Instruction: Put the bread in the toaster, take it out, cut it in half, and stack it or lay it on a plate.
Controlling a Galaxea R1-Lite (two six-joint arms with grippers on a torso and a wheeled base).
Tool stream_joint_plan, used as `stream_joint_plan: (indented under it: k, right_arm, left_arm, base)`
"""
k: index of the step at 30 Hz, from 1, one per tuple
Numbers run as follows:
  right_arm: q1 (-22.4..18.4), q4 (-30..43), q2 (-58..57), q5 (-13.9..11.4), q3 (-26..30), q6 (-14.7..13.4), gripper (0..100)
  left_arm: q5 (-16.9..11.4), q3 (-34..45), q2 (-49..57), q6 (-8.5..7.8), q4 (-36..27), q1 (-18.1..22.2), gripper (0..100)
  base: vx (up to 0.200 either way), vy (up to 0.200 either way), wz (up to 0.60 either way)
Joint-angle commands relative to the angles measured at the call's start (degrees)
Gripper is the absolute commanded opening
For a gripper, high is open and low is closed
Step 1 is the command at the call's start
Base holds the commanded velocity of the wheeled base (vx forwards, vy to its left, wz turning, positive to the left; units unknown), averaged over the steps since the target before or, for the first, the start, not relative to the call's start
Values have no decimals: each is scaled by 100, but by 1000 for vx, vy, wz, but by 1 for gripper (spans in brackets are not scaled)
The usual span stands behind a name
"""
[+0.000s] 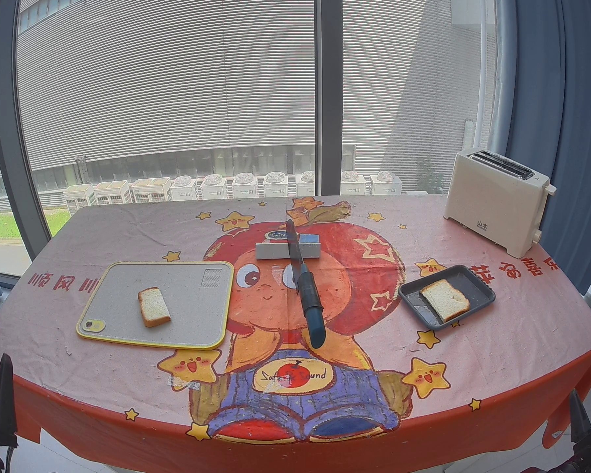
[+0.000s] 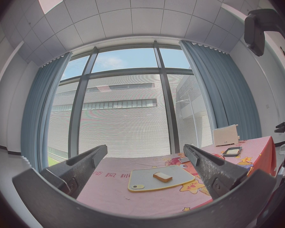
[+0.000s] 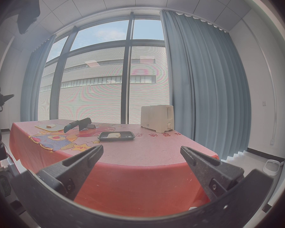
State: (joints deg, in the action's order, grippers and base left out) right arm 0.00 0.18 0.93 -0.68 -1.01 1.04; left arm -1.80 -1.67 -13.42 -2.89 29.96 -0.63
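A half slice of bread [image 1: 153, 307] [image 2: 162, 176] lies on the grey cutting board [image 1: 190, 316] [image 2: 142, 179] at the table's left. Another slice of bread [image 1: 444, 299] [image 3: 113, 135] lies on the dark rectangular plate [image 1: 476, 284] [image 3: 126, 136] at the right. The white toaster [image 1: 496, 200] [image 2: 225, 135] [image 3: 157, 118] stands at the back right, its slots showing nothing inside. A blue-handled knife [image 1: 305, 287] [image 3: 73, 126] rests on a small block [image 1: 287, 247] in the middle. My left gripper [image 2: 145, 157] is open, held off the table's left front corner. My right gripper [image 3: 142, 157] is open, off the right front edge.
The table wears a pink cloth with a cartoon print [image 1: 295, 336], and its front edge curves. A large window lies behind the table, and grey-blue curtains [image 1: 565, 100] hang at the right beside the toaster.
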Motion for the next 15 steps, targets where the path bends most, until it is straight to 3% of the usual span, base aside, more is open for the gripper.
stream_joint_plan:
  k: [1,5,15]
  right_arm:
    - [0,-1,-84,-2,92,2,100]
    - [0,-1,-84,-2,92,2,100]
    - [0,-1,-84,-2,92,2,100]
  left_arm:
    - [-162,-334,-1110,-19,299,2,100]
    - [-189,-615,-1418,-36,299,-7,100]
    - [-285,-756,-2173,-300,308,-16,100]
  base:
    - [0,0,0]
    - [0,0,0]
    - [0,0,0]
